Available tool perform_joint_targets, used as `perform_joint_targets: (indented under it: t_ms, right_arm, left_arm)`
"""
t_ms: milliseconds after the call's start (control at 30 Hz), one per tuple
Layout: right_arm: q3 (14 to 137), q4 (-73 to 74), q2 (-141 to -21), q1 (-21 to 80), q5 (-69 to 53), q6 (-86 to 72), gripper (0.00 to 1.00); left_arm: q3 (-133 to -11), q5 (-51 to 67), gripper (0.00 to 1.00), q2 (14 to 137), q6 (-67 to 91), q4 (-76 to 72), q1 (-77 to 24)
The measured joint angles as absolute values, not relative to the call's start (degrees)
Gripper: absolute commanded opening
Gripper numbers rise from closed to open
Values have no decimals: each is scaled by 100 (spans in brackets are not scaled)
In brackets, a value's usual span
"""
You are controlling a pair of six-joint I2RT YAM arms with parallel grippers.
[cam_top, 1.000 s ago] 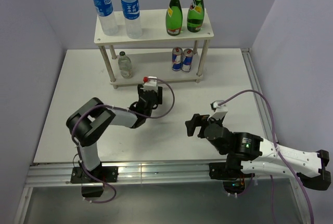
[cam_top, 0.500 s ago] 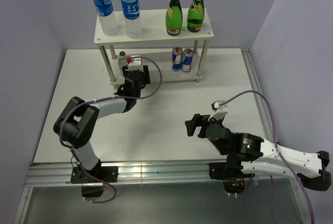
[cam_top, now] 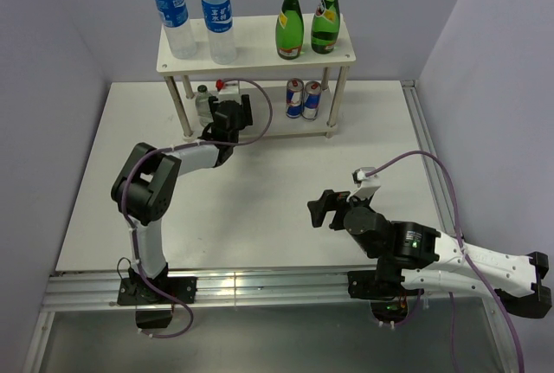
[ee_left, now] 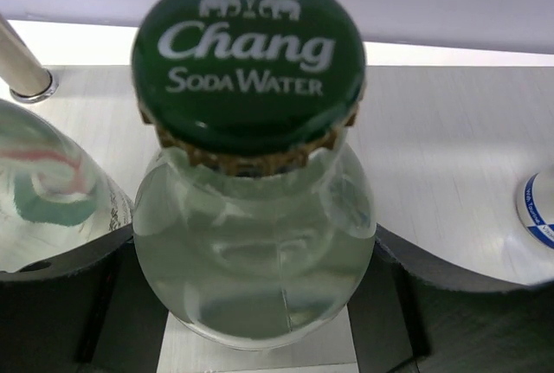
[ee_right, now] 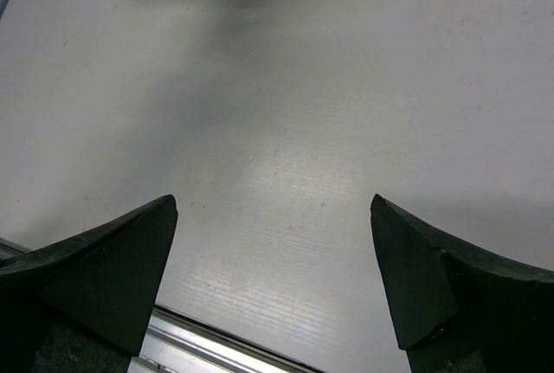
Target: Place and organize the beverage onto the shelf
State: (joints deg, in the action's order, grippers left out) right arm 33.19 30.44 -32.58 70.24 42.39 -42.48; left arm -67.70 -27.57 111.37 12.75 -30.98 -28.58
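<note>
The left end effector (ee_left: 255,304) pinches a clear glass soda-water bottle with a green crown cap (ee_left: 251,174) by its body, a dark finger (ee_left: 69,295) on each side. The bottle stands upright between them over the lower board of the pale beige wooden two-tier shelf (cam_top: 255,46), though whether its base rests there cannot be told. Just left of this end effector is a second clear bottle (ee_left: 48,191), ahead-left a round shelf leg (ee_left: 19,61) and far right a blue-and-white can (ee_left: 538,210), while the right end effector (ee_right: 273,278) hangs spread wide over the white bench (ee_right: 286,113), well apart from the shelf.
</note>
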Motion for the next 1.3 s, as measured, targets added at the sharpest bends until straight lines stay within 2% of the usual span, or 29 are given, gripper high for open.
perform_joint_targets:
  t_ms: [33,167,233,300,333,567,867,1033,1300]
  right_arm:
    - [3319,3044,-3258,7024,4239,-4248,100]
    - [3319,3044,-3258,7024,4237,-4248,100]
    - [3319,3044,-3258,7024,4237,-4248,100]
    - [3319,3044,-3258,7024,4239,-4248,100]
    - [3319,3044,-3258,7024,4237,-4248,100]
    - [3317,3044,-3208,7024,4244,-4252,100]
    - [3245,3055,-3061,7024,4303,-4278,100]
    - [3245,3068,-3044,7024,4359,-4311,100]
    - [3251,3081,-3035,7024,4298,-4252,100]
  left_arm:
    - [-6785,-2740,4,11148,1275,-3096,-2853]
    - [-6785,-2698,28,11148,1275,-3096,-2842]
    - [-6783,-2683,36,11148,1278,-3096,-2840]
    - [-6775,-2670,53,11148,1280,-3098,-2836]
    - [-6770,-2659,66,11148,1280,-3103,-2836]
    - [-6534,-2543,99,10936,1319,-3186,-2888]
    - [-5835,-2746,99,10086,1363,-3111,-3350]
    - [-5433,-3107,97,9424,1782,-2340,-4036]
    - [-4593,-3710,98,6641,2886,198,-4923]
